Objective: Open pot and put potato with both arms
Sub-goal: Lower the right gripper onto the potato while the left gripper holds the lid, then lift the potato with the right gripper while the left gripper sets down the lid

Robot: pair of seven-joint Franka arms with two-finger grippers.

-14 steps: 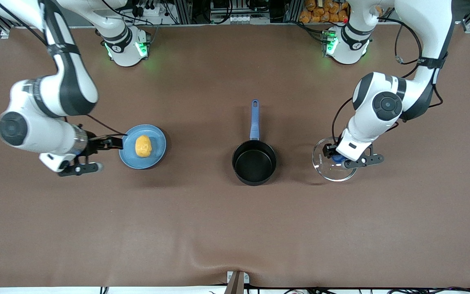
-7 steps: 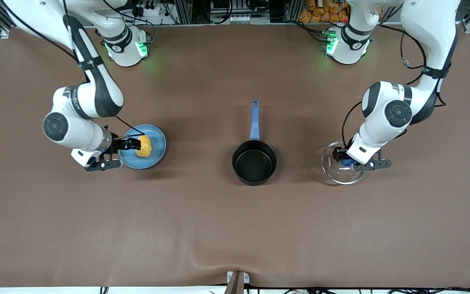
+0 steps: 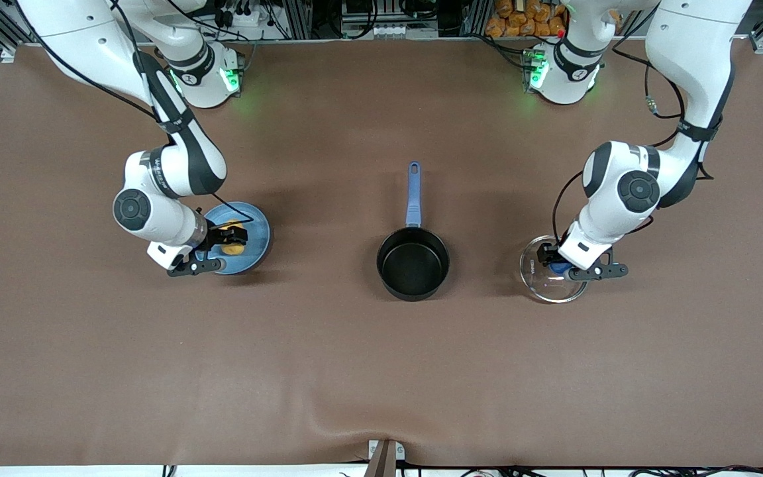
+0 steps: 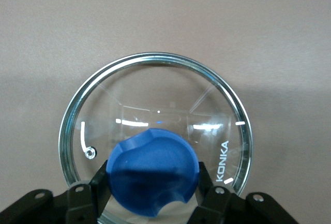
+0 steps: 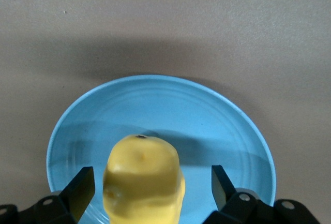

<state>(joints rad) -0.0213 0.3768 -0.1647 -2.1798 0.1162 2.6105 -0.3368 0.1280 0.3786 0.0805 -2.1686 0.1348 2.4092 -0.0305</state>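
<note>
Moved: right gripper [image 3: 228,240] now over plate [image 3: 257,228], fingers [image 5: 80,189] spread wide either side of potato [image 3: 234,240] (not gripping). Left gripper [image 3: 559,267] clamped on lid [image 3: 540,281] knob [image 4: 153,171], toward left arm's end. Pot [image 3: 412,263] mid-table, uncovered.

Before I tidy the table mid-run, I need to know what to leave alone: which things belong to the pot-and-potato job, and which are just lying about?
Part of the job:
- pot, open, mid-table
- lid, clamped by its blue knob in the left gripper
- potato, between the open fingers of the right gripper

Just there:
- blue plate, under the potato
</note>
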